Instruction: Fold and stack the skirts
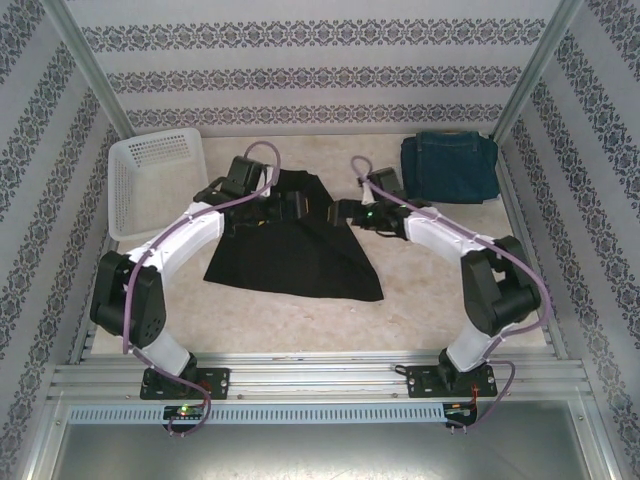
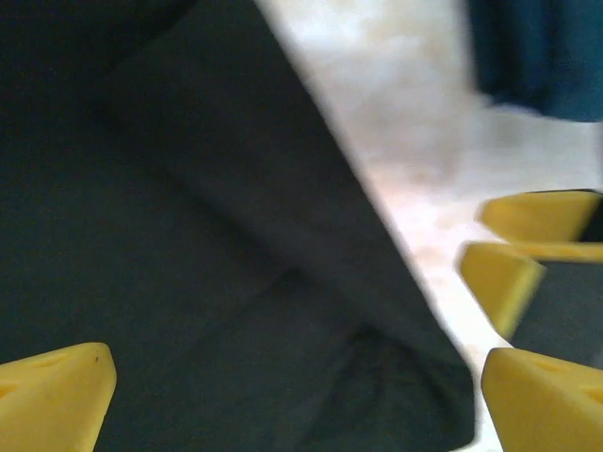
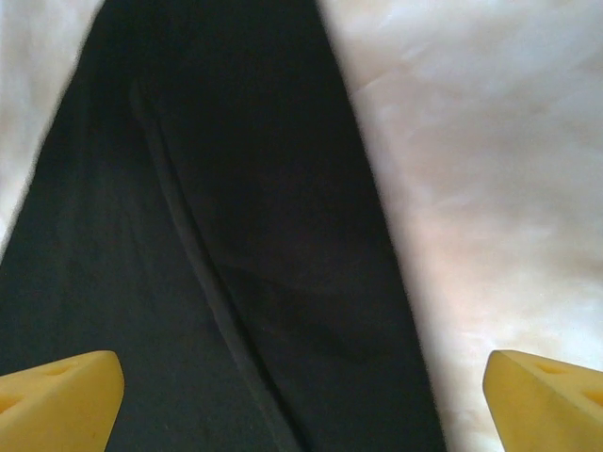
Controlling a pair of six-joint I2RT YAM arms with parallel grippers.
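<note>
Wide-spread left gripper (image 2: 297, 395) and right gripper (image 3: 301, 400) are hovering over the black skirt (image 1: 300, 250), twelve-o'clock end; denim skirt (image 1: 450, 168) is lying folded at two o'clock.

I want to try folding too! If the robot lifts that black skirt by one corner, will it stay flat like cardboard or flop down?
Probably flop: the black skirt lies spread flat on the table with soft folds, like thin cloth. It looks thin, so it is likely light. Pushed, it would probably bunch up rather than slide whole.
</note>
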